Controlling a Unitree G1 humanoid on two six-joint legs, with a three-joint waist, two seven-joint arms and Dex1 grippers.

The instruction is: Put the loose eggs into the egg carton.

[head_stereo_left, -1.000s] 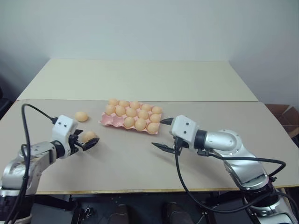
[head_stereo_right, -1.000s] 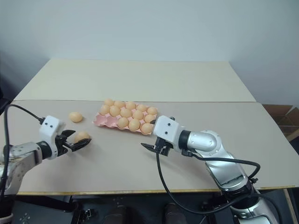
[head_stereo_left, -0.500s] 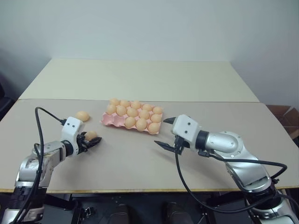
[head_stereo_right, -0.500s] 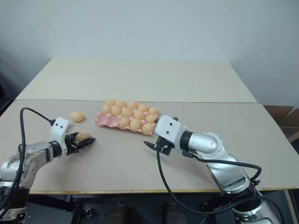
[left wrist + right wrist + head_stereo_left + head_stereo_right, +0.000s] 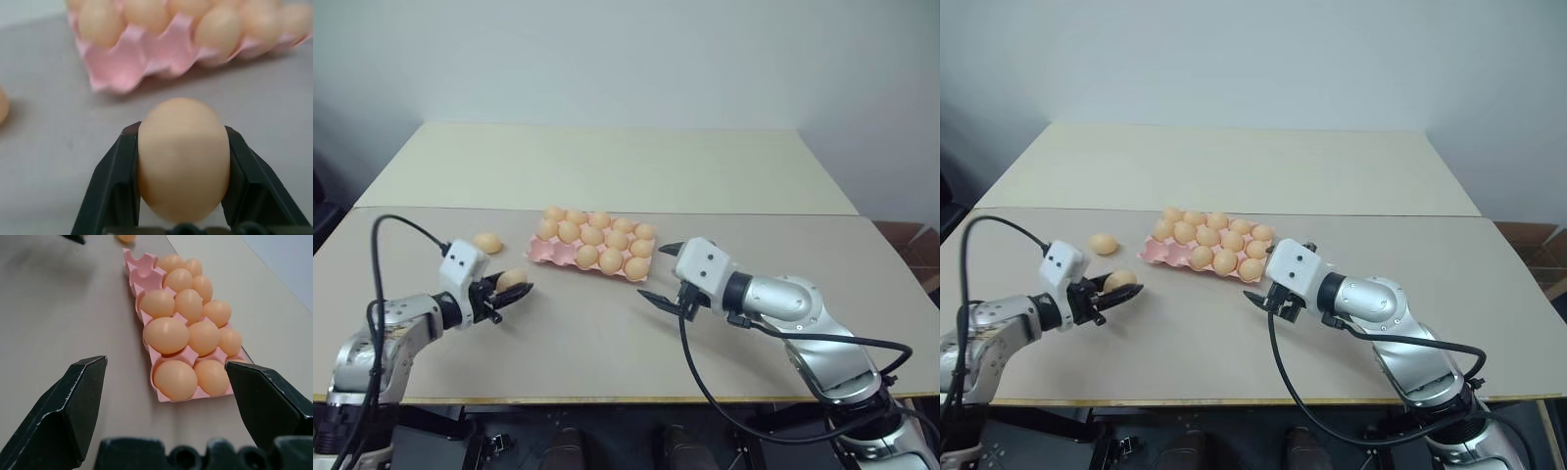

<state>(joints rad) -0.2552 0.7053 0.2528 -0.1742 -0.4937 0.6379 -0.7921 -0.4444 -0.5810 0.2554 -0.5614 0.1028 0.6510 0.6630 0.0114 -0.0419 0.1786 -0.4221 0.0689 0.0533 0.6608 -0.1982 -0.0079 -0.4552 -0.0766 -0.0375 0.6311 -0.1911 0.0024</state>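
Left pincer (image 5: 516, 292) grips 1 egg (image 5: 183, 157) across its middle: light, smooth, fragile; right pincer (image 5: 664, 273) open.

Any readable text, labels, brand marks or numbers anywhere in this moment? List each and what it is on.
None can be read.
The egg carton is plain pink, with no print.
The eggs, including the one in the left pincer and the loose one on the table, carry no stamps.
The right pincer and both arm housings show no lettering.
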